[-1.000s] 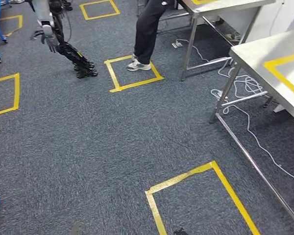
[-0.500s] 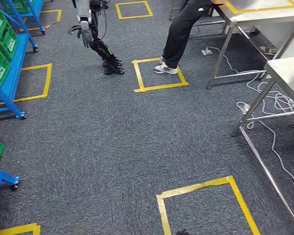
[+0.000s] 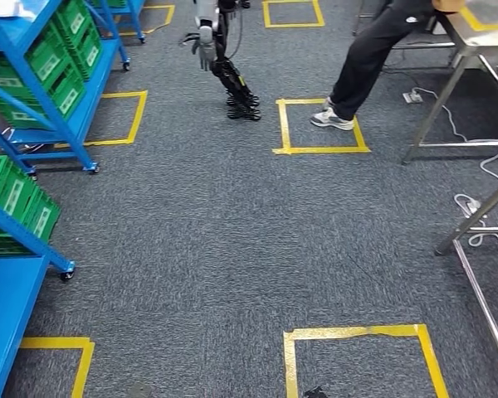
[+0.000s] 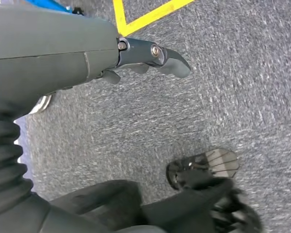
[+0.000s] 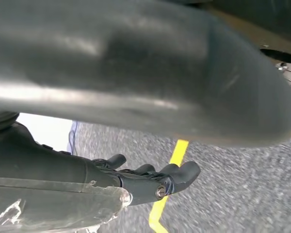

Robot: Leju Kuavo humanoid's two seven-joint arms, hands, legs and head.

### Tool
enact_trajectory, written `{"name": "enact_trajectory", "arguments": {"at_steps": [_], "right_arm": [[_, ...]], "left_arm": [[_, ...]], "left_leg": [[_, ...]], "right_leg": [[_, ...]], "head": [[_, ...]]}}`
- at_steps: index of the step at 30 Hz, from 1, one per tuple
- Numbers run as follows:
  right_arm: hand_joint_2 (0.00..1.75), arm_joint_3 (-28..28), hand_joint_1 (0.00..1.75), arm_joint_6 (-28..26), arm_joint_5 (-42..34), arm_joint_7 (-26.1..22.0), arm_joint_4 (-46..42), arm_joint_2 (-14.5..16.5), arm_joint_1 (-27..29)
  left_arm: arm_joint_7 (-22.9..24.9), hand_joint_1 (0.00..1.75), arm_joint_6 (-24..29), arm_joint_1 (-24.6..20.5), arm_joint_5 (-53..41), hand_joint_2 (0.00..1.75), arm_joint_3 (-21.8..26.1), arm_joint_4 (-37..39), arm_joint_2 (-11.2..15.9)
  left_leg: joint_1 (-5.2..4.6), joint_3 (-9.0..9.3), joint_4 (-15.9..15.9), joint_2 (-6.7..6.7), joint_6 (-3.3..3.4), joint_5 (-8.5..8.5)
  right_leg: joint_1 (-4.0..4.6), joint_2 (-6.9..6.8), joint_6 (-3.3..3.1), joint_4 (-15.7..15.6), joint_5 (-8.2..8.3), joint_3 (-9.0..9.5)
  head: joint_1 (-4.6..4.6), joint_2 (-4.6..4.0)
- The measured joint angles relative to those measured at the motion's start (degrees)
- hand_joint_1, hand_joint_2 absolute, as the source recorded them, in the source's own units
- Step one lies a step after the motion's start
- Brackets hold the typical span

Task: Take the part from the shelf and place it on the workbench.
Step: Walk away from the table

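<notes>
A blue shelf (image 3: 100,83) stands at the far left of the head view, with green bins (image 3: 52,66) on its levels; I cannot make out a part in them. A second blue shelf (image 3: 8,290) with green bins (image 3: 15,195) is close by at the lower left. The metal workbench (image 3: 450,87) is at the upper right, with another table's leg (image 3: 478,214) nearer on the right. My left hand (image 4: 151,53) hangs over the carpet with fingers extended and holds nothing. My right hand (image 5: 155,182) also hangs with fingers extended, nothing in it.
Another robot (image 3: 218,41) stands at the top centre on grey carpet. A person's leg (image 3: 372,58) rests by a yellow tape square (image 3: 321,150). White cables (image 3: 485,166) lie under the tables on the right. A tape square (image 3: 359,332) lies just ahead.
The whole view has swung left: the shelves have come in from the left, while the tables, the person and the other robot have slid right. Both hands hang as before.
</notes>
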Motion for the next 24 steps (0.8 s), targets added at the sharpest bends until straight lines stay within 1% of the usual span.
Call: {"name": "enact_trajectory", "arguments": {"at_steps": [1, 2, 3, 4, 5, 6, 7, 8, 9, 10, 11, 12, 13, 14, 15, 16, 17, 18, 19, 20, 21, 22, 23, 24], "right_arm": [[0.0, -0.01, 0.0, 0.0, 0.05, -0.01, 0.0, -0.01, 0.0], [0.0, -0.01, 0.0, -0.02, 0.11, -0.07, 0.0, -0.02, -0.03], [0.0, -0.02, 0.0, -0.05, 0.17, -0.19, -0.01, -0.03, -0.11], [0.0, -0.03, 0.0, -0.12, 0.24, -0.42, -0.01, -0.04, -0.24], [0.0, -0.04, 0.0, -0.23, 0.29, -0.69, -0.02, -0.05, -0.36], [0.0, -0.08, 0.0, -0.32, 0.33, -0.93, -0.02, -0.07, -0.42], [0.0, -0.14, 0.0, -0.39, 0.36, -1.11, -0.01, -0.1, -0.43], [0.0, -0.23, 0.0, -0.42, 0.38, -1.19, -0.01, -0.13, -0.38], [0.0, -0.35, 0.0, -0.42, 0.41, -1.19, 0.01, -0.18, -0.31], [0.0, -0.46, 0.0, -0.42, 0.44, -1.19, 0.01, -0.23, -0.25], [0.0, -0.54, 0.0, -0.42, 0.46, -1.2, 0.02, -0.27, -0.21], [0.0, -0.6, 0.0, -0.44, 0.48, -1.23, 0.02, -0.3, -0.21], [0.0, -0.61, 0.0, -0.46, 0.49, -1.29, 0.02, -0.32, -0.24], [0.0, -0.63, 0.0, -0.49, 0.5, -1.34, 0.02, -0.32, -0.28], [0.0, -0.64, 0.0, -0.52, 0.5, -1.38, 0.02, -0.32, -0.32], [0.0, -0.65, 0.0, -0.54, 0.51, -1.38, 0.02, -0.32, -0.38], [0.0, -0.68, 0.0, -0.56, 0.53, -1.33, 0.02, -0.32, -0.47], [0.0, -0.71, 0.0, -0.56, 0.55, -1.25, 0.02, -0.32, -0.54], [0.0, -0.75, 0.0, -0.55, 0.55, -1.12, 0.02, -0.31, -0.6], [0.0, -0.79, 0.0, -0.53, 0.56, -1.0, 0.02, -0.3, -0.61], [0.0, -0.81, 0.0, -0.51, 0.55, -0.92, 0.02, -0.28, -0.55], [0.0, -0.84, 0.0, -0.49, 0.55, -0.86, 0.02, -0.27, -0.46], [0.0, -0.86, 0.0, -0.48, 0.54, -0.83, 0.02, -0.29, -0.31], [0.0, -0.89, 0.0, -0.48, 0.52, -0.8, 0.02, -0.32, -0.17]], "left_arm": [[0.0, 0.0, 0.01, -0.14, -0.05, 1.75, -0.01, 0.0, -0.08], [0.01, 0.0, -0.04, -0.18, -0.13, 1.75, -0.01, 0.0, -0.16], [0.03, 0.0, -0.14, -0.11, -0.21, 1.75, -0.01, 0.0, -0.18], [0.09, 0.0, -0.26, 0.04, -0.29, 1.75, -0.01, 0.0, -0.2], [0.14, 0.0, -0.39, 0.14, -0.35, 1.75, -0.01, 0.0, -0.21], [0.19, 0.0, -0.47, 0.11, -0.39, 1.75, -0.02, 0.0, -0.24], [0.21, 0.0, -0.51, 0.01, -0.42, 1.75, -0.03, 0.0, -0.29], [0.21, 0.0, -0.52, -0.12, -0.41, 1.75, -0.03, 0.0, -0.33], [0.2, 0.0, -0.52, -0.19, -0.38, 1.75, -0.03, 0.0, -0.37], [0.19, 0.0, -0.5, -0.17, -0.34, 1.75, -0.02, 0.0, -0.38], [0.16, 0.0, -0.49, -0.12, -0.32, 1.75, -0.01, 0.0, -0.36], [0.11, 0.0, -0.49, -0.07, -0.31, 1.75, -0.01, 0.0, -0.35], [0.07, 0.0, -0.49, -0.06, -0.31, 1.75, 0.0, 0.0, -0.36], [0.02, 0.0, -0.49, -0.13, -0.31, 1.75, 0.0, 0.0, -0.36], [-0.06, 0.0, -0.49, -0.2, -0.29, 1.75, 0.0, 0.0, -0.36], [-0.15, 0.0, -0.48, -0.22, -0.25, 1.75, 0.0, 0.0, -0.35], [-0.25, 0.0, -0.46, -0.18, -0.18, 1.75, 0.01, 0.0, -0.32], [-0.33, 0.0, -0.44, -0.05, -0.07, 1.75, 0.02, 0.0, -0.3], [-0.38, 0.0, -0.42, 0.1, 0.03, 1.75, 0.03, 0.0, -0.27], [-0.34, 0.0, -0.44, 0.19, 0.11, 1.75, 0.05, 0.0, -0.24], [-0.29, 0.0, -0.49, 0.18, 0.15, 1.75, 0.06, 0.0, -0.22], [-0.22, 0.0, -0.56, 0.09, 0.15, 1.75, 0.07, 0.0, -0.2], [-0.15, 0.0, -0.63, -0.03, 0.15, 1.75, 0.07, 0.0, -0.2], [-0.08, 0.0, -0.7, -0.11, 0.16, 1.75, 0.07, 0.0, -0.2]], "left_leg": [[-0.17, 0.49, -1.16, 0.52, 0.33, -0.01], [-0.29, 0.49, -1.5, 0.05, 0.66, -0.11], [-0.21, 0.44, -1.49, -0.63, 0.98, -0.03], [-0.09, 0.47, -1.58, -1.33, 1.21, 0.03], [0.07, 0.52, -1.67, -2.0, 1.47, 0.12], [0.25, 0.57, -1.75, -2.64, 1.74, 0.23], [0.34, 0.56, -1.75, -3.33, 1.94, 0.27], [0.37, 0.52, -1.75, -4.08, 2.11, 0.3], [0.38, 0.51, -1.75, -4.91, 2.2, 0.32], [0.38, 0.52, -1.74, -5.79, 2.21, 0.33], [0.4, 0.57, -1.72, -6.69, 2.18, 0.36], [0.44, 0.63, -1.7, -7.6, 2.09, 0.4], [0.51, 0.67, -1.68, -8.45, 1.94, 0.44], [0.48, 0.62, -1.56, -9.26, 1.7, 0.46], [0.48, 0.48, -1.48, -9.98, 1.4, 0.55], [0.51, 0.27, -1.47, -10.62, 1.06, 0.68], [0.57, 0.05, -1.53, -11.22, 0.68, 0.87], [0.71, -0.13, -1.7, -11.83, 0.31, 1.11], [0.73, -0.32, -1.66, -11.44, -0.01, 1.06], [0.67, -0.76, -0.93, -10.24, -0.31, 0.48], [0.56, -1.65, 0.88, -8.58, -0.56, -0.76], [0.47, -3.04, 3.82, -6.6, -0.75, -2.57], [0.46, -4.86, 7.64, -5.39, -0.91, -4.57], [0.5, -6.62, 11.39, -4.88, -1.01, -6.17]], "right_leg": [[0.19, -0.64, 0.27, 0.0, -0.15, 0.12], [0.33, -1.34, 0.53, -0.03, -0.27, 0.26], [0.28, -1.7, 0.83, -0.11, -0.37, 0.5], [0.17, -1.06, 1.18, 0.17, -0.76, 0.54], [0.05, 0.24, 1.54, 1.36, -1.64, 0.14], [-0.09, 2.0, 1.87, 3.72, -3.04, -0.88], [-0.17, 3.68, 2.07, 7.23, -4.82, -2.56], [-0.2, 4.62, 2.17, 11.23, -6.54, -4.5], [-0.22, 5.07, 2.2, 14.53, -7.59, -6.22], [-0.23, 5.29, 2.17, 16.17, -7.62, -7.24], [-0.25, 5.47, 2.09, 15.54, -6.52, -7.19], [-0.31, 5.78, 1.98, 12.9, -4.58, -6.14], [-0.46, 6.8, 1.93, 8.91, -2.37, -4.38], [-0.68, 8.24, 1.87, 5.01, -0.85, -2.63], [-0.86, 9.48, 1.79, 2.21, 0.03, -1.34], [-0.96, 10.41, 1.65, 0.66, 0.28, -0.63], [-0.91, 10.5, 1.38, 0.31, 0.15, -0.47], [-0.84, 9.9, 1.02, 0.3, 0.3, -0.45], [-0.8, 9.25, 0.63, 0.21, 0.46, -0.44], [-0.81, 8.54, 0.23, 0.09, 0.61, -0.43], [-0.85, 7.74, -0.11, -0.04, 0.72, -0.43], [-0.8, 6.91, -0.36, -0.1, 0.73, -0.45], [-0.72, 6.02, -0.53, -0.11, 0.68, -0.48], [-0.64, 5.07, -0.63, -0.11, 0.62, -0.52]], "head": [[0.0, 0.0], [0.0, 0.0], [0.04, 0.0], [0.11, 0.0], [0.18, 0.0], [0.27, 0.0], [0.39, 0.0], [0.45, 0.0], [0.5, 0.0], [0.53, 0.0], [0.55, 0.0], [0.55, 0.0], [0.56, 0.0], [0.58, 0.0], [0.57, 0.0], [0.58, 0.0], [0.57, 0.0], [0.55, 0.0], [0.56, 0.0], [0.35, 0.0], [0.15, 0.0], [-0.06, 0.0], [-0.27, 0.0], [-0.28, 0.0]]}}
